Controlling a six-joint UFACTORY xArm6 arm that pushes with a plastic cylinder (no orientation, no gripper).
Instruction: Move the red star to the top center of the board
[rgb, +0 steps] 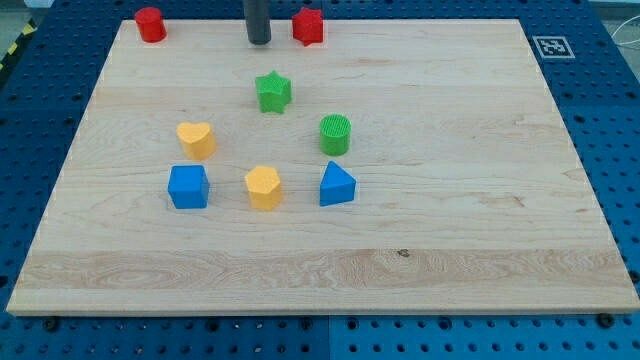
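Observation:
The red star (308, 27) sits at the view's top edge of the wooden board (450, 230), just left of centre. My tip (259, 41) is a dark rod end at the view's top centre, a short gap to the left of the red star and not touching it. A red cylinder (150, 24) stands at the view's top left corner. A green star (272, 92) lies below my tip.
A green cylinder (335, 134), a yellow heart (196, 139), a blue cube (188, 187), a yellow hexagon block (263, 187) and a blue triangular block (336, 185) form a cluster at mid board. A black-and-white marker tag (551, 46) sits at the top right corner.

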